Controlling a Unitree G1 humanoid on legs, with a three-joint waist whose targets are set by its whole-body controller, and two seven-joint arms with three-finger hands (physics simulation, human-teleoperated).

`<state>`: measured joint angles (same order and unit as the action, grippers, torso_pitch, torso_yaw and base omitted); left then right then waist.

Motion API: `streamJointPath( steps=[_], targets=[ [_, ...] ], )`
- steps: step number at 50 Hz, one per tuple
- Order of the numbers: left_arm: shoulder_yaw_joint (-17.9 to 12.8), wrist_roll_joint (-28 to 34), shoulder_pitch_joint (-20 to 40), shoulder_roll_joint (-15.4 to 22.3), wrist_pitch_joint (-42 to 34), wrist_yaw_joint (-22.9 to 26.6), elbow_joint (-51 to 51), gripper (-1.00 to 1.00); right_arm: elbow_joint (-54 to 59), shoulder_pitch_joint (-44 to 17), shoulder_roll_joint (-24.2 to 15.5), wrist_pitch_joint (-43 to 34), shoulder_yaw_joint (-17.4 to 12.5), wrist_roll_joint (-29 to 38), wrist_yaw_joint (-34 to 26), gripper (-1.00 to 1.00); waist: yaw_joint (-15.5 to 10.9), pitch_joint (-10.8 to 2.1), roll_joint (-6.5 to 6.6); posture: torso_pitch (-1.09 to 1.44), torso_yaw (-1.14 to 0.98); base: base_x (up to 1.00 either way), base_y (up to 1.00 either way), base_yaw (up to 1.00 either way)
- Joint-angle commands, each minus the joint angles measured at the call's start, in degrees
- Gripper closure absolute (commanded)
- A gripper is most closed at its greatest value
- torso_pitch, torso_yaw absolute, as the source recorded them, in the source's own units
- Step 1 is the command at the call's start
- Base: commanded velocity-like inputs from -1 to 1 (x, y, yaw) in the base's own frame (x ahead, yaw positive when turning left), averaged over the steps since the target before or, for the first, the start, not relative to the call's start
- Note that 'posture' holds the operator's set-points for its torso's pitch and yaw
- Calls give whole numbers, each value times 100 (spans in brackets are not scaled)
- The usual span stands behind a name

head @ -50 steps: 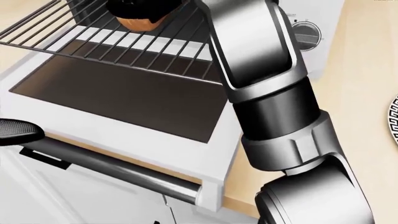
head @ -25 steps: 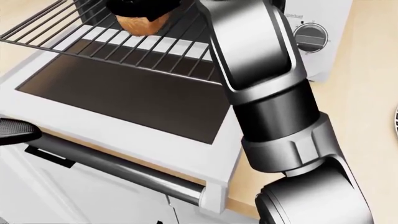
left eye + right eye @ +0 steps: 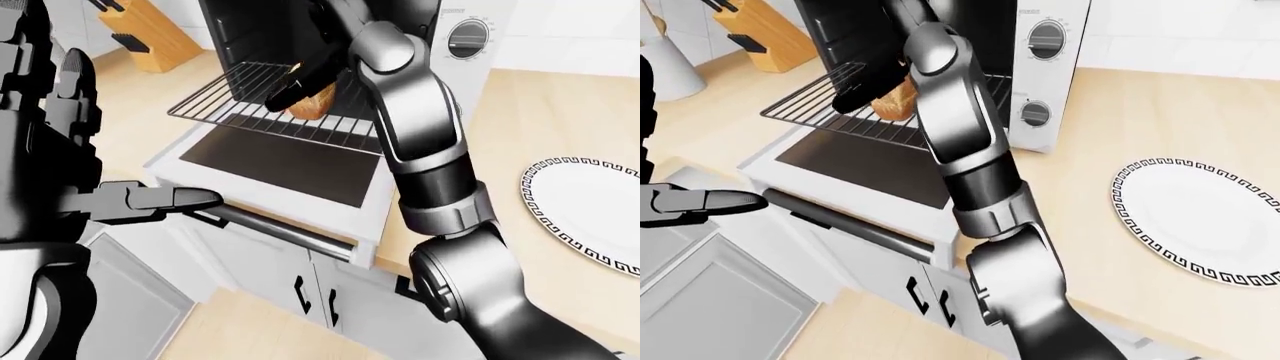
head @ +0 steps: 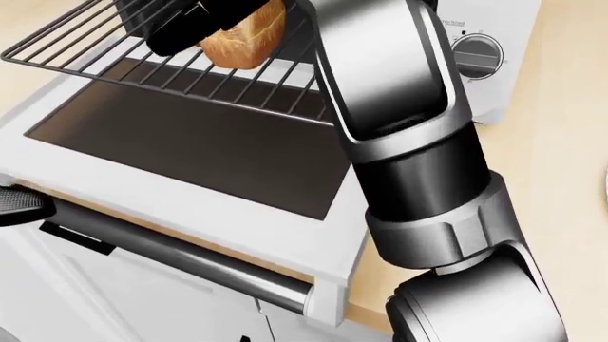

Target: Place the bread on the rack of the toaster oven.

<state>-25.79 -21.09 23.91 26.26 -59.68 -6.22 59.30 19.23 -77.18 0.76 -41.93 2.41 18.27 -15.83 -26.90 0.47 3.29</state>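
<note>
Right hand (image 3: 300,86) has let go of bread (image 4: 249,35), now lower over rack (image 4: 142,64); left hand (image 3: 150,202) open.

Your bread (image 4: 249,37) is a small golden-brown loaf with a pale crumb face, tilted, sitting over the wire rack (image 3: 262,111) near its middle; contact with the bars is unclear. Rack is pulled out of the white toaster oven (image 3: 452,46), level above the dropped-open glass door (image 4: 199,146).
</note>
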Motion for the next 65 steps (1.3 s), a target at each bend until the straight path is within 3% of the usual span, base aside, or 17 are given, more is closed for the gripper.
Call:
streamJointPath(
  steps=[1, 18, 38, 49, 54, 60, 65],
  targets=[
    [-57, 44, 121, 72, 146, -39, 70, -100, -293, -256, 11, 55, -11, 40, -9, -98, -5, -143, 21, 0, 37, 0, 0, 0],
    [110, 362, 349, -25, -29, 122, 70, -100, -1363, -517, 49, -768, 57, 315, -346, -100, -22, -116, 14, 0, 37, 0, 0, 0],
    [90, 399, 396, -46, -52, 191, 70, -100, -3804, -378, -318, -2717, 220, 1297, -933, -100, -51, -55, -13, 0, 37, 0, 0, 0],
    [197, 563, 470, -145, -54, 257, 38, -100, -5320, -110, -1054, -4305, 738, 2654, -2010, -100, -95, -29, -68, 0, 37, 0, 0, 0],
    [152, 558, 456, -169, -65, 299, 70, -100, -5844, 60, -1656, -4949, 1039, 3377, -2659, -100, -105, -24, -85, 0, 37, 0, 0, 0],
    [103, 481, 501, -138, -105, 291, 70, -100, -6079, 365, -2003, -5057, 1017, 4207, -3365, -100, -122, -19, -97, 0, 37, 0, 0, 0],
    [80, 382, 458, -81, -79, 212, 70, -100, -6108, 543, -2239, -5004, 876, 5349, -4477, -100, -121, -28, -103, 0, 37, 0, 0, 0]
  ],
)
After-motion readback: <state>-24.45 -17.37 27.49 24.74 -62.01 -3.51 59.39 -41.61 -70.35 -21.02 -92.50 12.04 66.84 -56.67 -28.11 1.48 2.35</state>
